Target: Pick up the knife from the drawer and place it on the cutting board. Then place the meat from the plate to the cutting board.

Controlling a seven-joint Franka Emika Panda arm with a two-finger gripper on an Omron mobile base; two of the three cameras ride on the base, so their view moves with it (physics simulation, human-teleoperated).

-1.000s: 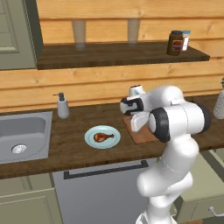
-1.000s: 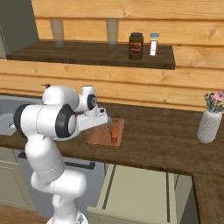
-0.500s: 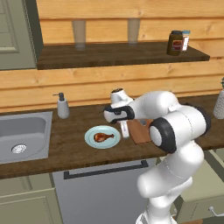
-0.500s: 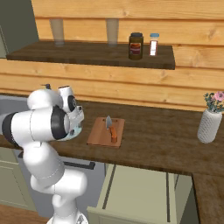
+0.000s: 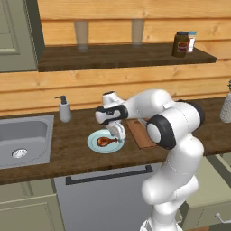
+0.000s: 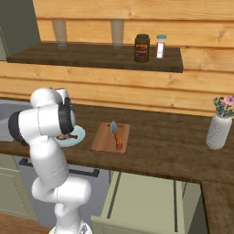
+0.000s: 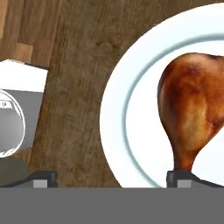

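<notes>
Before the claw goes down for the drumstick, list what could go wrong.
1. In the hand view the open claw is off-centre: one fingertip lines up with the drumstick's thin bone end and the other stands over bare counter, so closing may miss or pinch only the bone.
2. The drumstick looks glossy and rounded, so it could slip.
3. The knife already lies mid-way on the cutting board; a careless drop could land on it.
</notes>
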